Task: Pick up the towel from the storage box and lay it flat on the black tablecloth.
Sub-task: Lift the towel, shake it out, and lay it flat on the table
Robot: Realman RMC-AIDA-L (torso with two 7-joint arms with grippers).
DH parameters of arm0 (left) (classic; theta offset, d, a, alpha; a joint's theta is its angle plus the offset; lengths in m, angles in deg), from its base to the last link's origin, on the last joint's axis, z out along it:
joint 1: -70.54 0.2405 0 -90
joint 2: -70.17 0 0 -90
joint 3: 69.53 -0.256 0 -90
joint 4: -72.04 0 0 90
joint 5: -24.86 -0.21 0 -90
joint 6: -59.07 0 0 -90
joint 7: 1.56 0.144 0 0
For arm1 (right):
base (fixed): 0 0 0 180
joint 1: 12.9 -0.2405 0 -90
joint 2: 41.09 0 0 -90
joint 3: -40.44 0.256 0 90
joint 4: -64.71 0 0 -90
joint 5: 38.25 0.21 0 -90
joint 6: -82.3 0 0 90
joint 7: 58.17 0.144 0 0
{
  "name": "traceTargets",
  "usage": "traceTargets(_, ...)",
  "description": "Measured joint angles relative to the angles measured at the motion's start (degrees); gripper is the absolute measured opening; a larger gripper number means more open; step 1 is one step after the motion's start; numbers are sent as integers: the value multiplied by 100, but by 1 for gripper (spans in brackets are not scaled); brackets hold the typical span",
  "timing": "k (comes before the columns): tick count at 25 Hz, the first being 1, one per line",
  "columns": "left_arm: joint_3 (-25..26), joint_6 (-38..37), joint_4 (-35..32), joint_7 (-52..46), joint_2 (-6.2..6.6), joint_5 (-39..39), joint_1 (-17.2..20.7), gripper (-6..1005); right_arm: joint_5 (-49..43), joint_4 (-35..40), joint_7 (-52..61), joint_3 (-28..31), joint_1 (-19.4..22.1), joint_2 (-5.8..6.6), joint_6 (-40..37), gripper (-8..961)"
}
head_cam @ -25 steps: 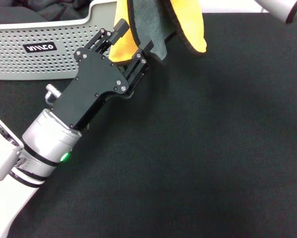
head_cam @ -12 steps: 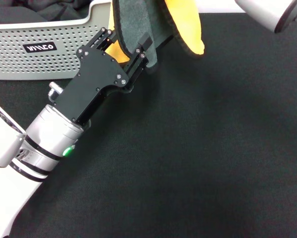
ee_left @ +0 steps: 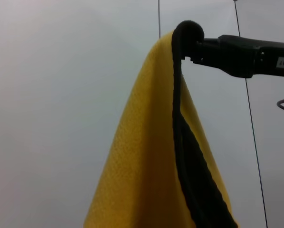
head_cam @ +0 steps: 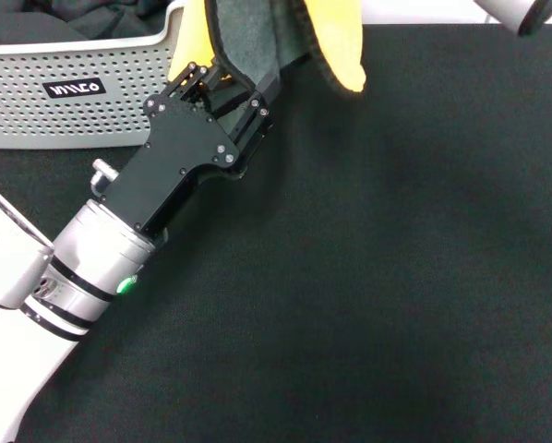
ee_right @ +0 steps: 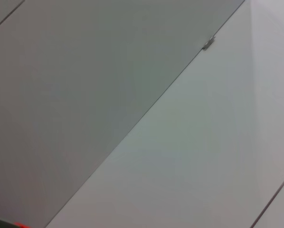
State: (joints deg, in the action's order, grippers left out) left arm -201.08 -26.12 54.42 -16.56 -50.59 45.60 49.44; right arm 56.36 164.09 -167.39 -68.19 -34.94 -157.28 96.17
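The towel [head_cam: 248, 37] hangs from above at the top of the head view, with its grey-green side and a yellow fold [head_cam: 339, 41] both showing. My left gripper [head_cam: 228, 85] reaches up to its lower part, open, with one finger on each side of the hanging cloth. In the left wrist view the towel [ee_left: 146, 156] hangs by its black-edged top corner from my right gripper [ee_left: 190, 46], which is shut on it. In the head view only a bit of the right arm [head_cam: 516, 11] shows at the top right. The black tablecloth [head_cam: 378, 277] lies below. The storage box [head_cam: 36, 111] stands at the back left.
A dark black cloth [head_cam: 73, 18] lies inside the storage box. My left arm [head_cam: 82, 268] stretches diagonally from the lower left over the tablecloth. The right wrist view shows only pale wall panels.
The towel has shifted left and a little upward. My left gripper has stayed nearly in place, its fingers still on both sides of the cloth. The right arm has moved further out of the top right.
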Motion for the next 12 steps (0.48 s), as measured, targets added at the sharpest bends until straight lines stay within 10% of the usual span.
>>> traceTargets(12, -6, 13, 13, -3, 0, 0, 47, 504, -20, 198, -2, -28, 30, 9, 1, 52)
